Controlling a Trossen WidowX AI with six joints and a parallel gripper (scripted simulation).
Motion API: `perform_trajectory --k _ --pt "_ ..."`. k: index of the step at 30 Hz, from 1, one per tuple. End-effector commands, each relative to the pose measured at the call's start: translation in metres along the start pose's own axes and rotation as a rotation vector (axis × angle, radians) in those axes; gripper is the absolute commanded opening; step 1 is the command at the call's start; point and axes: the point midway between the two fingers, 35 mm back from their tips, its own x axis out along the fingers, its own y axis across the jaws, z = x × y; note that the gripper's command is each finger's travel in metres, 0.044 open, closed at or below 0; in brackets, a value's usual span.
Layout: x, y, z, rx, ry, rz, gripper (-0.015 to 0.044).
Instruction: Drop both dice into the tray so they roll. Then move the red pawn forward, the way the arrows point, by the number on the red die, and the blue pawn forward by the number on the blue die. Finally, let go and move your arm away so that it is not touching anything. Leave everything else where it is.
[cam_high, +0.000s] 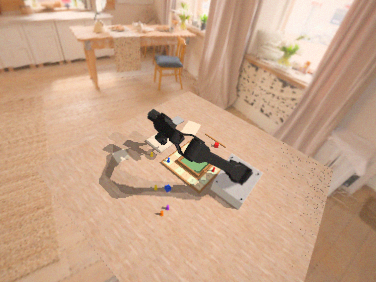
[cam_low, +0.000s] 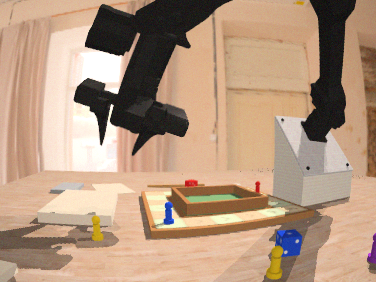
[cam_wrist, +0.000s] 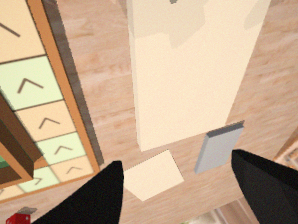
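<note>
As far as the table (cam_high: 125, 235) (cam_low: 135, 265) (cam_wrist: 185, 207) shows, nothing done: claw (cam_low: 118, 150) (cam_wrist: 177, 163) wide, empty; tray (cam_high: 201, 174) (cam_low: 225, 206) (cam_wrist: 15, 172) diceless; both rolls, both pawn moves outstanding.

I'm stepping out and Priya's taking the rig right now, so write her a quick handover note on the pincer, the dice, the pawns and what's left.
Pincer: open, nothing between the fingers, up in the air.
Dice: the blue die is on the table beside a yellow pawn; the red die is beyond the board. Neither is in the tray.
Pawns: blue pawn and red pawn both stand on the board.
Done: no die is in the tray.
Left: drop both dice in, move each pawn by its die, let go, move clear.
</note>
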Motion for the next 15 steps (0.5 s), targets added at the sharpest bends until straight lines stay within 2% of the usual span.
perform_trajectory --k 1,8,15 --pt "0.033 0.026 -0.056 0.161 -0.009 0.123 0.0275" --pt "0.075 0.087 -0.145 0.483 -0.074 0.313 0.0275" --pt "0.105 0.175 -0.212 0.835 -0.208 0.472 0.0275"
